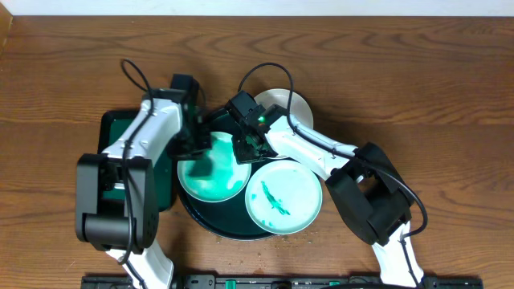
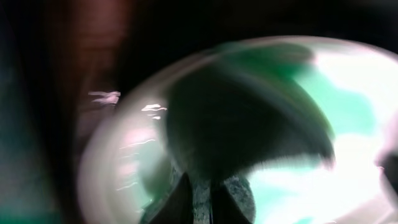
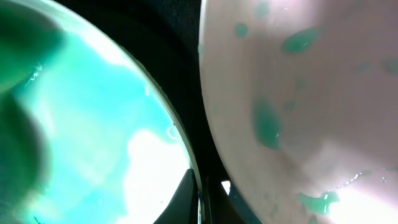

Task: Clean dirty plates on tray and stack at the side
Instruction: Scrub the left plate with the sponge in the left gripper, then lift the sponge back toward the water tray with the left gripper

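The round dark tray (image 1: 210, 222) holds three plates. The left plate (image 1: 221, 183) is smeared with green. It fills the left wrist view (image 2: 348, 124) and the left half of the right wrist view (image 3: 93, 124). My left gripper (image 1: 199, 149) is shut on a dark speckled pad (image 2: 231, 191) pressed on this plate. My right gripper (image 1: 245, 151) is shut on the same plate's rim (image 3: 200, 199). The front right plate (image 1: 283, 197) has green streaks and spots (image 3: 311, 93). A third plate (image 1: 295, 103) lies at the back right of the tray, partly hidden by my right arm.
A smaller rectangular dark green tray (image 1: 112, 128) lies left of the round tray, under my left arm. Brown wood-grain tabletop (image 1: 434, 96) spreads on both sides. The left wrist view is heavily blurred.
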Robot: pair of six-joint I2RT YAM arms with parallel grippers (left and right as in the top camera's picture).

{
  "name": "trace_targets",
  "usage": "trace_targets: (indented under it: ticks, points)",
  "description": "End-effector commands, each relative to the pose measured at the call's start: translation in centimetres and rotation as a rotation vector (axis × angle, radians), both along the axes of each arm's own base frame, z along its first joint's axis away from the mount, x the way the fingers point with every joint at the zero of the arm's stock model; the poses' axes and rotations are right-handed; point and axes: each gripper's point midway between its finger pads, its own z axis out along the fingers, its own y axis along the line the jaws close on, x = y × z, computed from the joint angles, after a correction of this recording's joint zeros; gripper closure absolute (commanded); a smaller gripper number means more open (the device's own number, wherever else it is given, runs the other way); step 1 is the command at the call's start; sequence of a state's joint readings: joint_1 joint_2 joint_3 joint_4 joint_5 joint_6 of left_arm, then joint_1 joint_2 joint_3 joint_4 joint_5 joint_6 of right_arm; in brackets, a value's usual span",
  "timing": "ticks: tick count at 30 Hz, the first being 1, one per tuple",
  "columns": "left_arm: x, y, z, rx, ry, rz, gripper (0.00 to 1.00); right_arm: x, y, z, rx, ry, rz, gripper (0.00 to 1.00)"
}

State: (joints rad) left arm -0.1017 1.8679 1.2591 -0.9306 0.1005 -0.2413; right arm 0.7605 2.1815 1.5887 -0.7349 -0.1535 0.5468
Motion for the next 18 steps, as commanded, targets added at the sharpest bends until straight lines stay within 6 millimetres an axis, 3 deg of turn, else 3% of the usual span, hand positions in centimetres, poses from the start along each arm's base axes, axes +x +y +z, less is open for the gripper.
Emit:
trace_targets:
  ticks: [1, 10, 14, 18]
  points:
    - [2.5, 5.8, 2.5, 0.275, -0.068, 0.078, 0.93, -1.1, -0.2, -2.2, -0.031, 0.048, 0.014, 0.99]
    - [3.6, 5.9, 10.1, 0.180, -0.116, 0.137, 0.93, -1.1, -0.2, -2.2, -0.033, 0.044, 0.040, 0.99]
    - [3.3, 7.2, 12.2, 0.179, -0.168, 0.182, 0.93, -1.8, 0.8, -1.9, 0.015, 0.059, 0.107, 0.99]
    - [2.9, 9.4, 13.1, 0.183, -0.191, 0.244, 0.93, -2.3, 2.0, -1.4, 0.080, 0.072, 0.174, 0.99]
